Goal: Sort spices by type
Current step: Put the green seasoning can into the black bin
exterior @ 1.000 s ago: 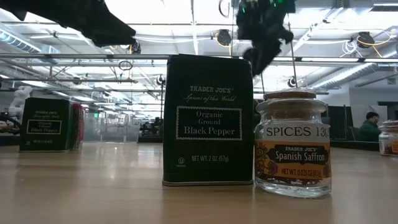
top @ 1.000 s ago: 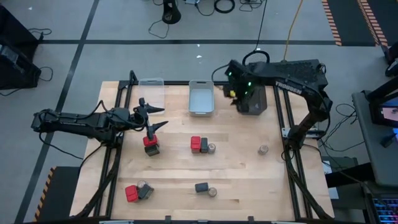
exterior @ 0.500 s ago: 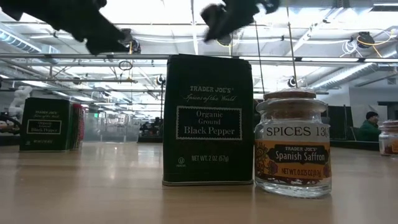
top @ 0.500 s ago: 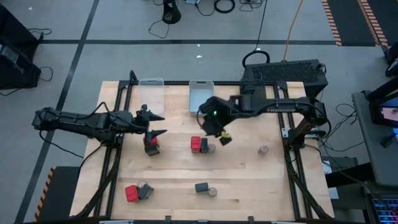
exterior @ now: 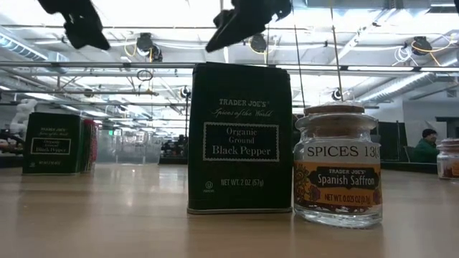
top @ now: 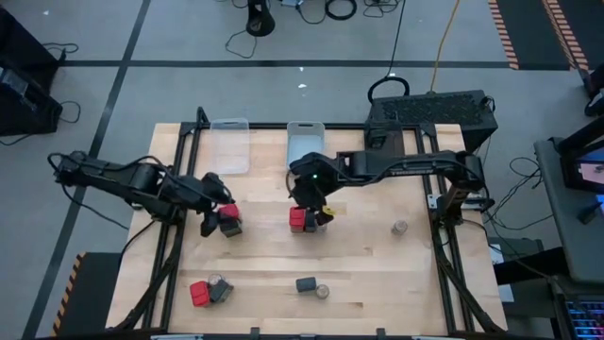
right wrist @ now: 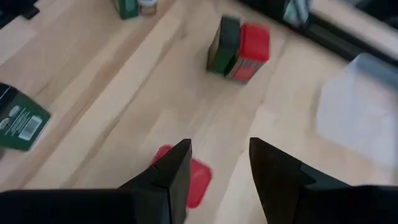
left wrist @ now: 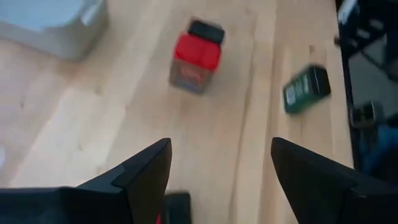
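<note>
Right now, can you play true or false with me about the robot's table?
1. The tall tin says Black Pepper. True.
2. The saffron jar stands beside that tin. True.
3. The left gripper is shut on a jar. False: its fingers stand open and hold nothing.
4. The right gripper is over the middle spices. True.
5. The two bins sit at the near edge. False: they sit at the far edge.

Small boxy red-topped spice tins and dark grey tins lie in pairs on the wooden tabletop: one pair at nine o'clock, one at centre, one at seven. A lone dark tin with a round cork-lidded jar sits at six; another jar at three.
</note>
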### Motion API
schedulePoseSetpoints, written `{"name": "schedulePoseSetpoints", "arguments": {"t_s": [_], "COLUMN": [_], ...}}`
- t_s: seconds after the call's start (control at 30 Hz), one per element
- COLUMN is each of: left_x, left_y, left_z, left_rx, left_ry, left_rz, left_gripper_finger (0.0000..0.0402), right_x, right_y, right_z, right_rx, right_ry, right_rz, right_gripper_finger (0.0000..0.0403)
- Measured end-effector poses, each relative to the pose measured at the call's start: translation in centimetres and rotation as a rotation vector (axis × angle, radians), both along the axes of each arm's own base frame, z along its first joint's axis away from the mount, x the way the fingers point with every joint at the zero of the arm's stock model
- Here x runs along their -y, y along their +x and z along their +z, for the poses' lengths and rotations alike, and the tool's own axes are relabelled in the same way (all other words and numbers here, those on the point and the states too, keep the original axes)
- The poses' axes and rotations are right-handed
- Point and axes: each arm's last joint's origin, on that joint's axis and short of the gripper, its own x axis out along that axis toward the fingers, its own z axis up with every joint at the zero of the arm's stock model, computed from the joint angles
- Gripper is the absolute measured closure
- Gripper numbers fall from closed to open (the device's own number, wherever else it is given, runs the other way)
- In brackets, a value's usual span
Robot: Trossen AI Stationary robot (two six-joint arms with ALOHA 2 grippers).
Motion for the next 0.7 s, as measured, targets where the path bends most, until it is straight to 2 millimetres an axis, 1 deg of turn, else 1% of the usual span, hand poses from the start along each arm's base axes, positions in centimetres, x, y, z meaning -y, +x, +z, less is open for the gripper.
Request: {"name": "schedulePoseSetpoints", "arguments": {"t_s": [0.07,0.23,0.33,0.37,0.43,0.5,0.57,0.63,0.7], "left_x": [0.5,2.0,2.7,2.8,2.9,3.0,3.0,3.1,3.2], "left_y": [0.3,1.8,2.7,2.9,3.3,3.4,3.5,3.4,3.3], "left_z": [-0.2,-2.8,-4.3,-4.6,-5.1,-5.5,-5.6,-5.8,-5.8], "left_rx": [-0.073,-0.330,-0.439,-0.457,-0.478,-0.504,-0.514,-0.515,-0.507], "left_ry": [0.001,-0.027,-0.003,0.016,0.035,0.046,0.065,0.091,0.123], "left_rz": [-0.006,0.007,0.009,0.015,0.021,0.028,0.036,0.041,0.048], "left_gripper_finger": [0.0120,0.0121,0.0120,0.0120,0.0120,0.0120,0.0120,0.0121,0.0121], "right_x": [-0.2,-1.0,-1.4,-1.5,-1.3,-0.4,0.9,2.1,2.7], "right_y": [0.7,1.6,1.2,0.9,0.0,-1.0,-2.3,-3.6,-5.1], "right_z": [-0.7,-2.1,-2.6,-2.4,-1.7,-0.8,-0.8,-1.2,-1.1], "right_rx": [0.003,-0.016,-0.068,-0.071,-0.103,-0.104,-0.115,-0.071,0.026], "right_ry": [0.015,0.013,-0.004,-0.015,-0.023,-0.020,0.006,0.040,0.054], "right_rz": [-0.008,0.014,0.043,0.056,0.065,0.044,0.015,-0.016,-0.044], "right_gripper_finger": [0.0259,0.0259,0.0259,0.0259,0.0259,0.0259,0.0259,0.0259,0.0259]}}
